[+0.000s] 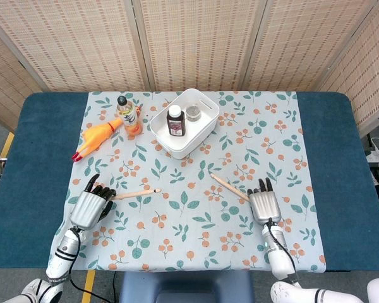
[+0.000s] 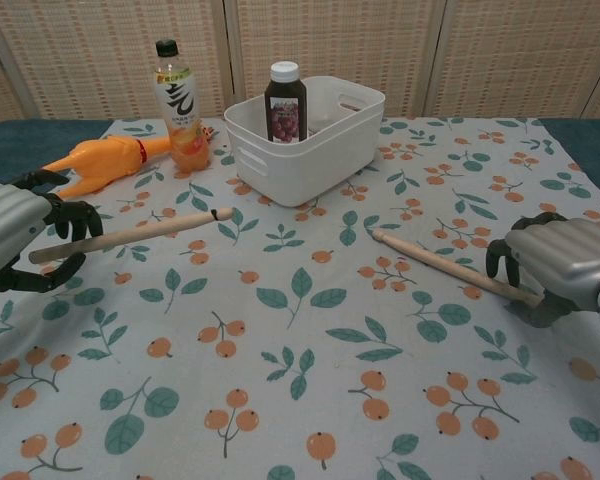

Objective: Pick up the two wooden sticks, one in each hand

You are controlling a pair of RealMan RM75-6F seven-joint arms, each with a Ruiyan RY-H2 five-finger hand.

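Note:
My left hand [image 1: 88, 206] [image 2: 18, 236] grips the near end of one wooden stick [image 1: 136, 192] [image 2: 132, 234] at the cloth's left side; the stick points right, its dark-ringed tip a little off the cloth. The second wooden stick [image 1: 229, 184] [image 2: 450, 265] lies flat on the cloth, slanting toward the near right. My right hand [image 1: 263, 204] [image 2: 565, 262] sits over that stick's near end, fingers apart and arched above it, with no grip on it that I can see. The hand hides the stick's last bit.
A white bin [image 1: 202, 129] [image 2: 325, 140] holding a dark bottle [image 1: 175, 120] [image 2: 286, 100] and a small jar [image 1: 193, 113] stands at the back centre. An orange drink bottle [image 1: 129, 115] [image 2: 178, 105] and a rubber chicken [image 1: 98, 137] [image 2: 100, 162] lie at the back left.

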